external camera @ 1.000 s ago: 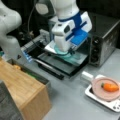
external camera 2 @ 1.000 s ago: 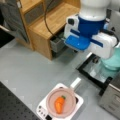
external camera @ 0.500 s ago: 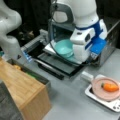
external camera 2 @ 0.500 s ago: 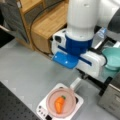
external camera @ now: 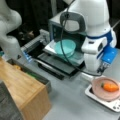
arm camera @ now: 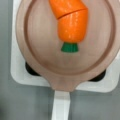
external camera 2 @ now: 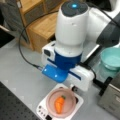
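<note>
Carrot (arm camera: 71,23) lies in a pink pan (arm camera: 37,57) on a white stove plate (arm camera: 18,72), orange body toward the wrist view's top, green stub below. Whether the gripper is released or clenched, I cannot tell; it stays hidden behind the arm above the pan in both front views

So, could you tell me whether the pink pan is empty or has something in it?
Not empty: a carrot lies inside the pan, in all views.

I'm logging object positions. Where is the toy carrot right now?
The carrot lies in the pink pan on the white stove, at a front view's bottom, beneath the arm; the wrist view looks straight down on it.
</note>
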{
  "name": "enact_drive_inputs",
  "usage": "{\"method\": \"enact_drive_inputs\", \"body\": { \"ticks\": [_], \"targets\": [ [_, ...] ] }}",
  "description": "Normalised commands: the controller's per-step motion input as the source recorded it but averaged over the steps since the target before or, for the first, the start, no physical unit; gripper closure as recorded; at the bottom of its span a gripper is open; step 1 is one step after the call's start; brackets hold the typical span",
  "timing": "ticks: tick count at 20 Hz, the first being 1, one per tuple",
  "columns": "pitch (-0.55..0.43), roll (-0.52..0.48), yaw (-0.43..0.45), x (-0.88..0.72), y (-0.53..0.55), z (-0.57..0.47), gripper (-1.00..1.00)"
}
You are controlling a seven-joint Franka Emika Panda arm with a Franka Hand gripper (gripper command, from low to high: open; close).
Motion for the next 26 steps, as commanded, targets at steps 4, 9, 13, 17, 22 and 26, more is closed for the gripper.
{"method": "enact_drive_inputs", "body": {
  "ticks": [4,9,13,17,22,26],
  "targets": [
    [0.087,-0.270,-0.074,0.61,0.13,-0.17,-1.00],
    [0.075,-0.307,-0.065,0.44,0.13,-0.10,-1.00],
    [0.053,-0.329,-0.051,0.31,0.18,-0.01,-1.00],
    [0.052,-0.339,-0.045,0.24,0.18,0.07,-1.00],
    [0.053,-0.342,-0.046,0.22,0.17,0.09,-1.00],
    [0.053,-0.342,-0.048,0.22,0.16,0.09,-1.00]
  ]
}}
